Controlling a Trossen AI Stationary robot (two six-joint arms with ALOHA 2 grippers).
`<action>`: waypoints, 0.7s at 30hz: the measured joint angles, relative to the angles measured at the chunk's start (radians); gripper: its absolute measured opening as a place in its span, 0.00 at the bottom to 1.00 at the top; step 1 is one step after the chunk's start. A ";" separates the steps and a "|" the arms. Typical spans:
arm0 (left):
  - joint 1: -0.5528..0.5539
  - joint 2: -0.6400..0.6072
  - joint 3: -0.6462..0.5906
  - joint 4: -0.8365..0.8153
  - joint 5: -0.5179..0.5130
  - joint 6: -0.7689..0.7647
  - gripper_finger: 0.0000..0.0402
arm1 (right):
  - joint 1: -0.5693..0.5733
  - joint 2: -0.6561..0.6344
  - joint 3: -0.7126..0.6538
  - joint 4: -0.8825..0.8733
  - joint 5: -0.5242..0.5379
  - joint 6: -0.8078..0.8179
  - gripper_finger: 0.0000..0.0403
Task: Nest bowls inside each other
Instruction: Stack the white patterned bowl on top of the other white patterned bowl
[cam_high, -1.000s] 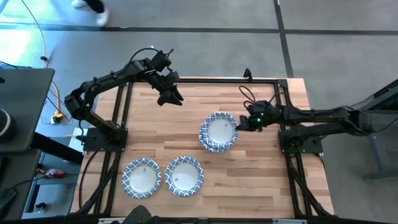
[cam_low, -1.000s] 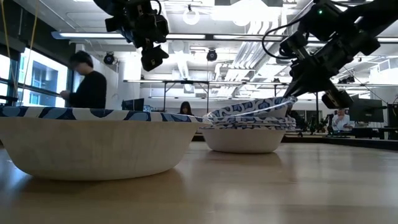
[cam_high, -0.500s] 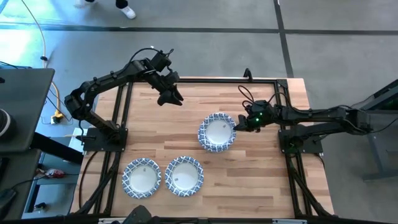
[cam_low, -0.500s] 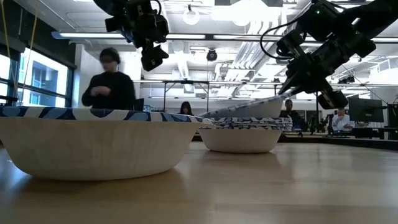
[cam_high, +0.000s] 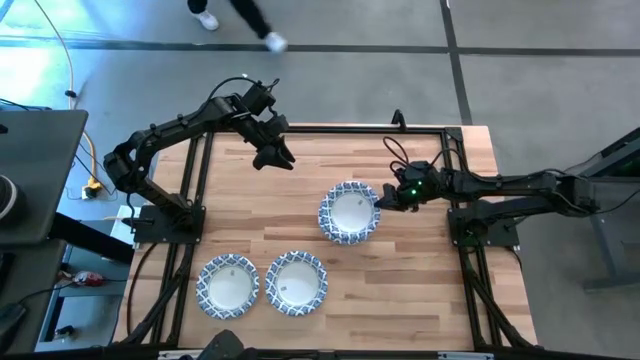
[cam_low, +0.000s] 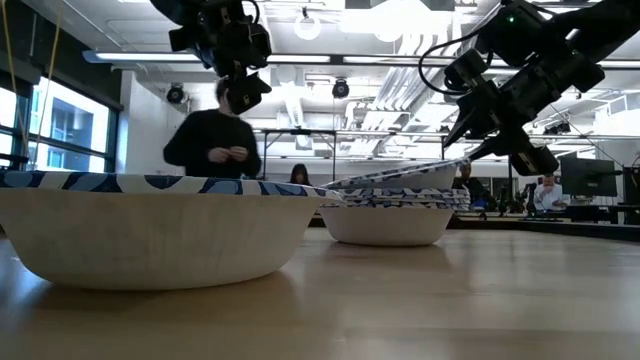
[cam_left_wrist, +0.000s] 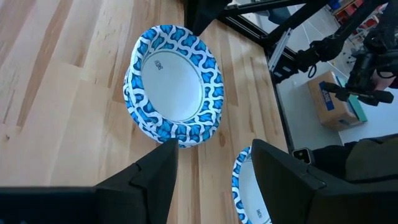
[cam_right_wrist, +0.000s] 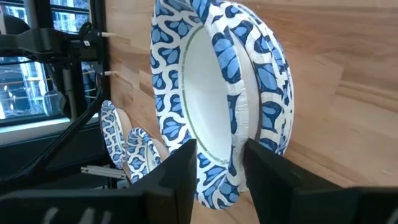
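Note:
A stack of blue-and-white patterned bowls (cam_high: 349, 212) stands at the table's middle right. Its top bowl (cam_low: 400, 175) lies tilted, with the right rim higher and the left rim down on the stack. My right gripper (cam_high: 383, 199) is at the stack's right side, open, with the top bowl's rim (cam_right_wrist: 231, 163) between its fingers. Two single bowls (cam_high: 228, 284) (cam_high: 296, 283) rest on the table near the front left. My left gripper (cam_high: 273, 160) hangs open above the far left of the table, well clear of the stack (cam_left_wrist: 174, 87). My right gripper comes at the stack slanting down from the table's right, and its fingers stand apart above and below the top bowl's right rim (cam_low: 458, 163). Whether either finger touches that rim cannot be told. The bowl leans on the stack below it.
Bare wood lies to the right of and in front of the stack (cam_high: 420, 280). Black frame rails (cam_high: 460, 150) run along the table's edges. A person (cam_low: 215, 150) walks through the room behind the table.
My right gripper has opened at the top bowl's right rim. That bowl still leans on the stack, with its right side raised about as before. A person has walked across behind the table.

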 joint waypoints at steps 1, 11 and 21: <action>0.000 0.000 0.000 0.000 0.000 0.001 0.48 | 0.000 0.000 0.000 0.000 0.006 -0.001 0.30; 0.000 0.000 0.000 0.003 0.000 0.002 0.48 | 0.033 0.018 0.000 -0.001 0.022 0.004 0.30; 0.000 0.000 0.000 0.003 0.000 -0.008 0.48 | 0.051 0.136 0.079 -0.062 0.003 -0.069 0.30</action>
